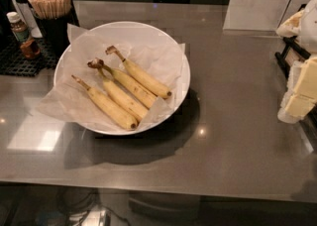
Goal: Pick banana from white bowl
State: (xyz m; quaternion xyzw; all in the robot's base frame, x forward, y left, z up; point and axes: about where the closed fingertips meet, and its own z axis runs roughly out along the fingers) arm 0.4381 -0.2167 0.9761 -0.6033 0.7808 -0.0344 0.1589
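A large white bowl [181,66] lined with crinkled white paper stands on the grey counter, left of centre. Several bananas lie in it, all slanting from upper left to lower right. The banana [144,78] with the curled, frayed brown stem lies farthest to the right, its dark tip toward the bowl's right rim. Left of it lie two bananas joined at one dark stem [121,89]. A single banana with a thin straight stem [108,105] lies nearest the front left. The gripper is partly in view at the right edge.
A black cup of wooden stir sticks [51,9] and a small brown bottle [22,34] stand on a black mat at the back left. A rack stands at the right edge. A clear stand [257,2] is at the back right.
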